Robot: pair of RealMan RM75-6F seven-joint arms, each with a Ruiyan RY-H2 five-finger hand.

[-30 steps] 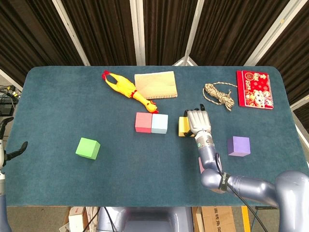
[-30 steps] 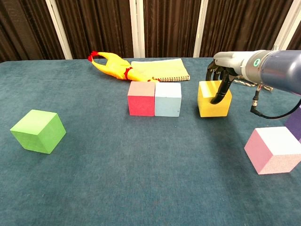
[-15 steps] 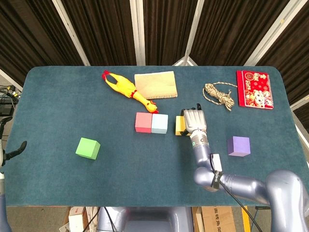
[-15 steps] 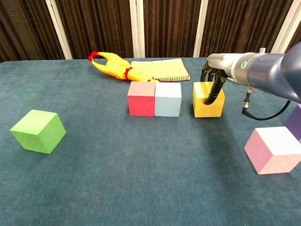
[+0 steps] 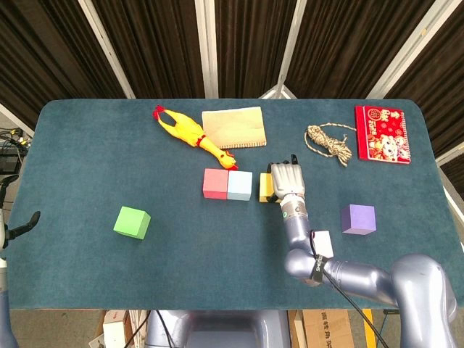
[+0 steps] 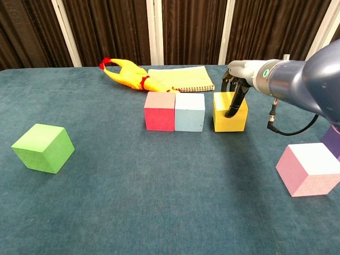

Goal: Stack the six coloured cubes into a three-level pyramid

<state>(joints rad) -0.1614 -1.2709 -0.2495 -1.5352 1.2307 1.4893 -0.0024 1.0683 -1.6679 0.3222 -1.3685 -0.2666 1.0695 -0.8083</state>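
The dark teal felt-covered bench (image 5: 109, 159) carries the whole scene, and the base row is forming at its centre: a red foam cube (image 6: 159, 110) and a pale blue foam cube (image 6: 189, 112) sit touching side by side, and just to their right, with a thin strip of bench showing between, stands the yellow foam cube (image 6: 229, 111). That gap is what the coming move turns on, in my judgement: the yellow cube lies right of the pale blue one and needs to travel leftward until the faces meet. The grey right arm reaches in from the near right edge, forearm running away from the robot, and the right hand (image 5: 286, 178) drapes over the yellow cube from above, its dark fingers (image 6: 234, 103) curled down over the front face and top, clasping the cube as it rests on the bench. The left hand (image 5: 22, 228) barely peeks in at the far left edge, well apart from everything; whether it is spread or curled I cannot tell. The green foam cube (image 5: 132, 222) waits alone on the left, the purple foam cube (image 5: 359, 218) and the pink foam cube (image 6: 311, 169) on the right.
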